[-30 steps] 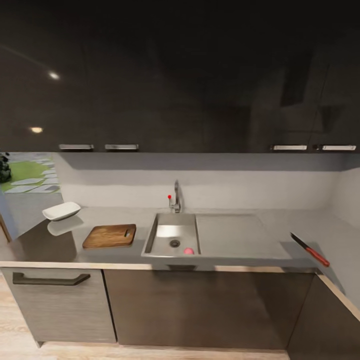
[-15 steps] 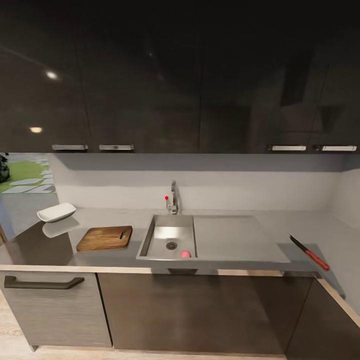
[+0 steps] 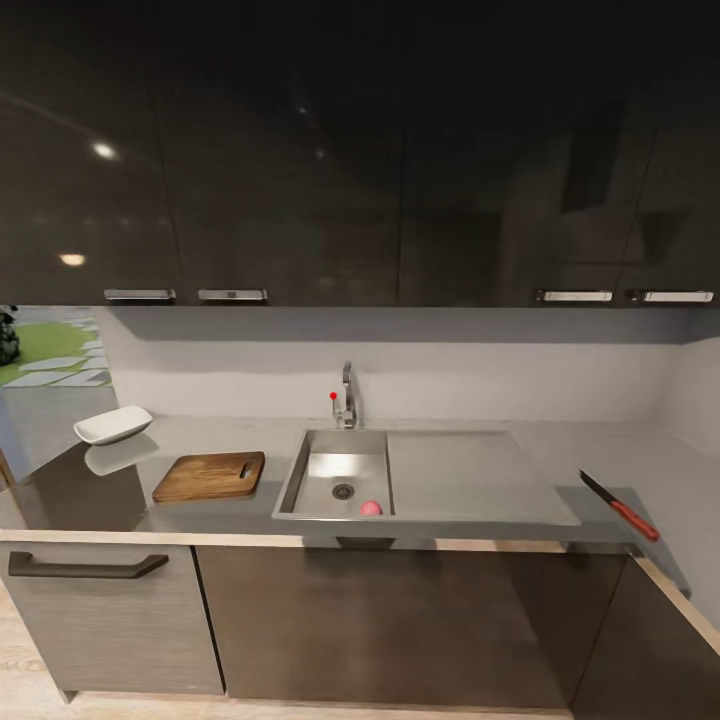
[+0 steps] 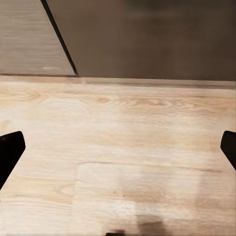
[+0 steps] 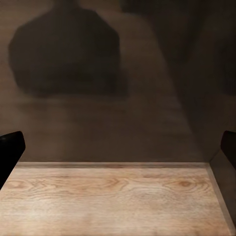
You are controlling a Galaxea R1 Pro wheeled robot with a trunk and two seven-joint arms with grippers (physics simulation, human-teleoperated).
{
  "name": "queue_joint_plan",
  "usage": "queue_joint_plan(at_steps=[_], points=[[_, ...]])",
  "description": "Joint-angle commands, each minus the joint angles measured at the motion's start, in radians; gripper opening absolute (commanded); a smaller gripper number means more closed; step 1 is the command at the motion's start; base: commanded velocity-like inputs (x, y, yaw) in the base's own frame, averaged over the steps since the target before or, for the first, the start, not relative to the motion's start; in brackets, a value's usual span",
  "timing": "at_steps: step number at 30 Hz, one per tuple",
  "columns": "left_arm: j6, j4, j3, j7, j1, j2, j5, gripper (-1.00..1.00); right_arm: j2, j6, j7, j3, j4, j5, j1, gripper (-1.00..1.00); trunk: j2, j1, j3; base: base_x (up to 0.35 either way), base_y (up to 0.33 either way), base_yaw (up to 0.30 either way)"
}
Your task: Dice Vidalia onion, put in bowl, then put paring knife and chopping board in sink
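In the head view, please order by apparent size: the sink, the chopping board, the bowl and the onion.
1. sink, counting its drainboard
2. chopping board
3. bowl, though it sits farther back than the board, so the gap may look bigger than it is
4. onion, clearly smallest

Kitchen, sink, countertop, dark cabinets

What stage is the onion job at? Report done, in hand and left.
Done: nothing. The onion sits in the sink, the board is bare, the knife lies on the counter and the bowl is empty.
In hand: nothing; both grippers are open over the floor.
Left: every step.
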State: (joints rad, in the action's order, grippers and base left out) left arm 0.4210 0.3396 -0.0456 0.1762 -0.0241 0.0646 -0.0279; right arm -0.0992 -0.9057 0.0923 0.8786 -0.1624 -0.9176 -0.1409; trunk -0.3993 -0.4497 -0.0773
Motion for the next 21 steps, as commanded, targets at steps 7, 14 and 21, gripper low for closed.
queue_joint_plan(at_steps=[7,14,21], points=[[-0.015,0.015,0.001,0.012,0.0,0.008,-0.005,1.0,0.006,0.002,0.012,0.004,0.0,-0.009,0.0,1.0,-0.001,0.0,0.0,0.0,0.0,0.0],[-0.481,0.367,0.002,0.011,-0.001,0.027,-0.007,1.0,0.0,0.005,0.011,0.002,0.002,-0.01,0.0,1.0,-0.001,0.0,0.0,0.0,0.0,0.0],[-0.973,0.831,0.0,0.002,-0.001,0.04,-0.004,1.0,0.0,0.005,0.012,0.003,0.002,-0.01,0.0,1.0,-0.001,0.0,0.0,0.0,0.0,0.0]])
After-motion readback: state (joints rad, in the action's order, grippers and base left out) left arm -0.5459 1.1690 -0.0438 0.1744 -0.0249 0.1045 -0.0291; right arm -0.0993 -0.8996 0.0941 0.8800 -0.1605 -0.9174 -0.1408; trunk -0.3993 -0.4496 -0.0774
